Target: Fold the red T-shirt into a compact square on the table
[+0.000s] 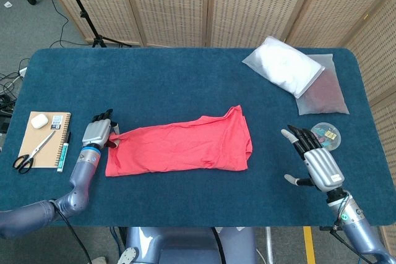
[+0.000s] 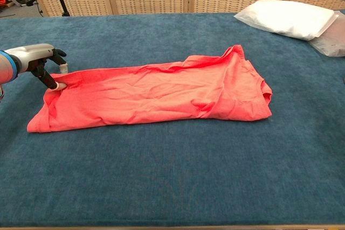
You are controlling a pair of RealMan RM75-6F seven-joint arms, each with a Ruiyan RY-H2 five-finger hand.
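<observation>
The red T-shirt (image 1: pixel 179 146) lies flat as a long folded strip across the table's middle, collar end to the right; it also fills the chest view (image 2: pixel 156 92). My left hand (image 1: pixel 96 133) is at the strip's far left corner. In the chest view, the left hand (image 2: pixel 35 60) has its thumb and a fingertip (image 2: pixel 57 85) closed on the cloth's edge, pinching it. My right hand (image 1: pixel 315 159) hovers palm-down with fingers spread, holding nothing, well to the right of the shirt. The chest view does not show it.
A white padded bag (image 1: pixel 281 66) and a dark red pouch (image 1: pixel 322 94) lie at the back right. A small round dish (image 1: pixel 328 134) sits by my right hand. A notebook (image 1: pixel 52 137) with scissors (image 1: pixel 32 153) and a pen (image 1: pixel 64 151) lies at the left edge.
</observation>
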